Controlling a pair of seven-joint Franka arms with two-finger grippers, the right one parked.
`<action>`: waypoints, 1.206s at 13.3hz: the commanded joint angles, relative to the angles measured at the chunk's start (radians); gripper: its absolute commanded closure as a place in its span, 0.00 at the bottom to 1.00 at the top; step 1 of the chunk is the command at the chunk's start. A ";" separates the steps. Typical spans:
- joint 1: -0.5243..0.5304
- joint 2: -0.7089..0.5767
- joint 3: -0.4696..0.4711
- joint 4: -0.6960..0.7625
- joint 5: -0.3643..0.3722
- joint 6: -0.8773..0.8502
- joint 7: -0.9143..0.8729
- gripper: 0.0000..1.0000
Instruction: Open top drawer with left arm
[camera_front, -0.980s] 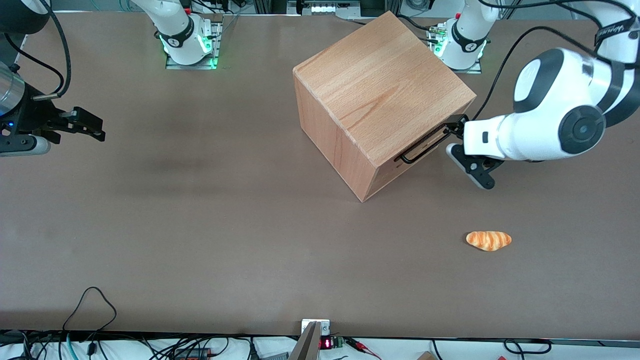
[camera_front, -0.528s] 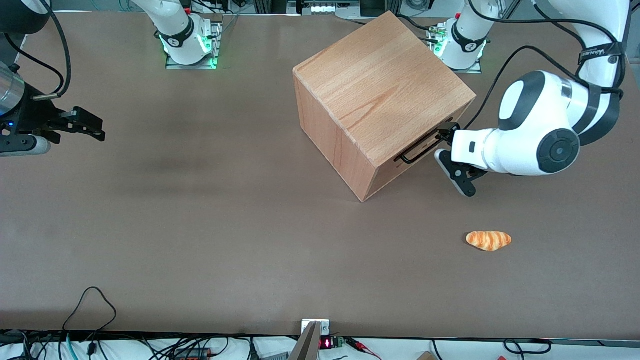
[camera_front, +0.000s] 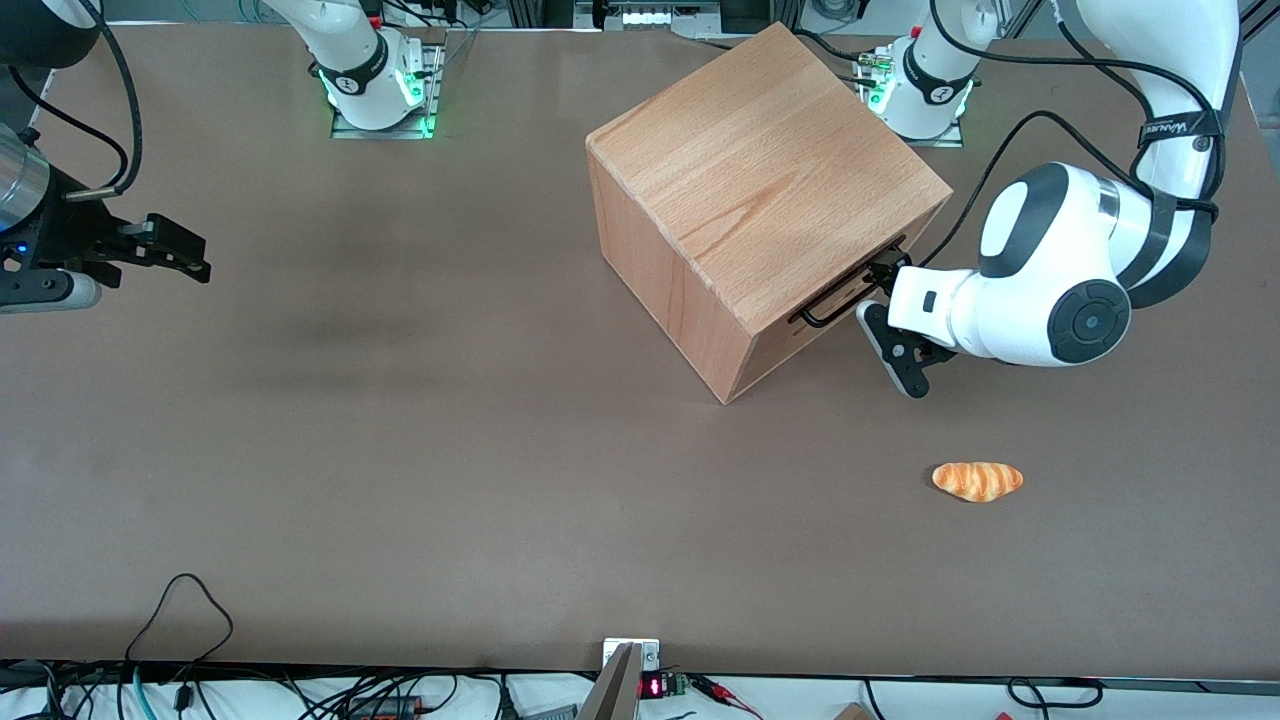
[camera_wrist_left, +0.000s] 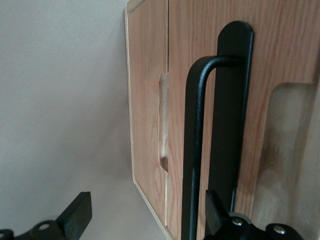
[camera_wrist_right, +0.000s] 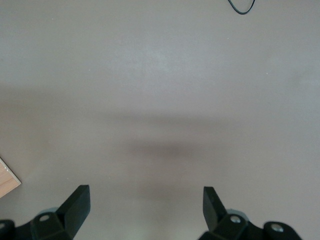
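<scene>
— Where do we find the top drawer?

— Right of center in the front view, on the beech box, still shut on the tabletop.

— And our claw?

— Fingers spread apart at the wire handle, the bar lying between them, likely so we can close on it and pull.

The shut top drawer faced the left arm, whose gripper stood spread at its black handle.
</scene>
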 joint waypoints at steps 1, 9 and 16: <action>0.001 0.016 0.002 0.012 -0.021 0.003 0.035 0.00; -0.001 0.046 0.004 0.010 -0.021 0.022 0.050 0.00; -0.004 0.061 0.004 0.011 -0.018 0.022 0.050 0.00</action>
